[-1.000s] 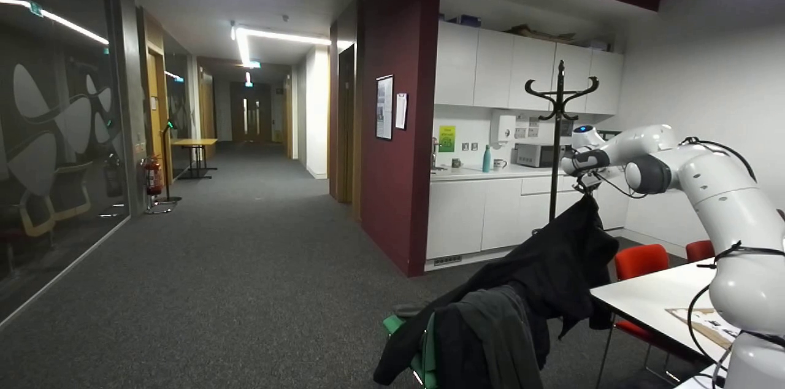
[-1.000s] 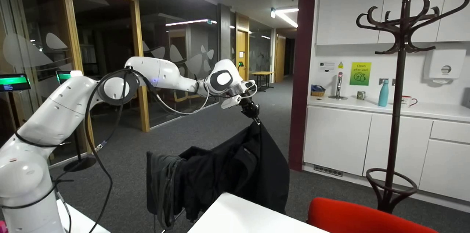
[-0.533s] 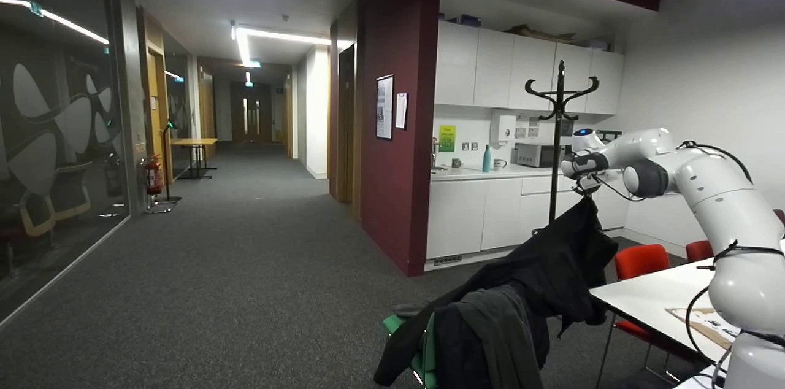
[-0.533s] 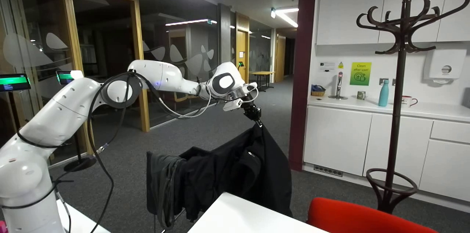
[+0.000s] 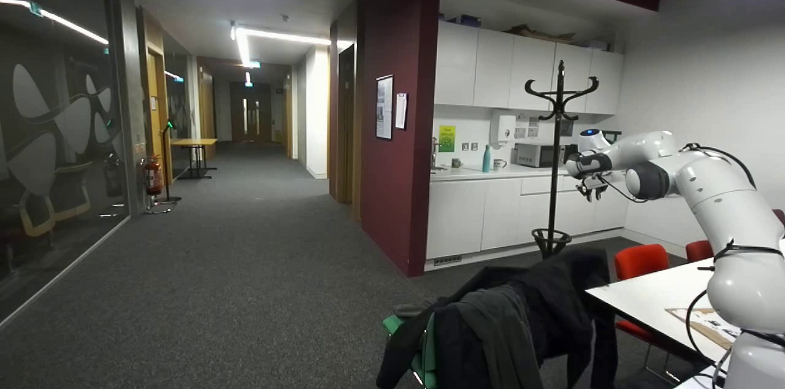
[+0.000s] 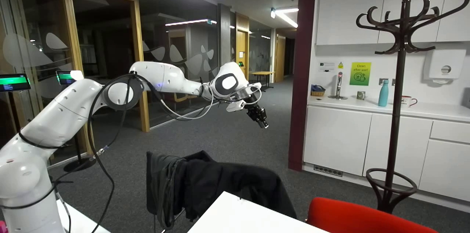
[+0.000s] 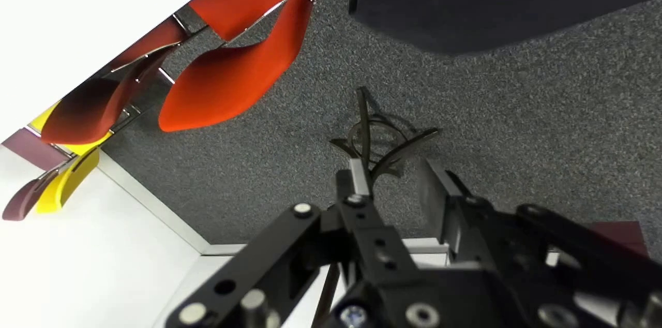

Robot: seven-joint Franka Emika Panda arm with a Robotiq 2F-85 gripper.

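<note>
My gripper (image 7: 397, 182) stands open, a gap showing between its two pads in the wrist view with nothing held. In both exterior views the gripper (image 6: 262, 119) hangs in the air above the black coat (image 6: 235, 179), clear of it. That coat (image 5: 555, 291) lies slumped over a green chair (image 5: 429, 349) and droops beside the table corner. A dark grey garment (image 5: 500, 321) is draped over the same chair's back. Dark cloth, seemingly the coat (image 7: 491, 4), fills the top right of the wrist view.
A dark wooden coat stand (image 6: 399, 89) rises by the kitchen units; its base (image 7: 365, 131) shows beyond the fingers. A white table (image 6: 235, 216) and a red chair (image 6: 356, 214) are close by. A teal bottle (image 6: 383, 93) and mugs stand on the counter (image 6: 337, 102).
The jaws have opened and let go of the black coat, which has fallen from a raised peak down onto the chair. My arm has shifted only slightly.
</note>
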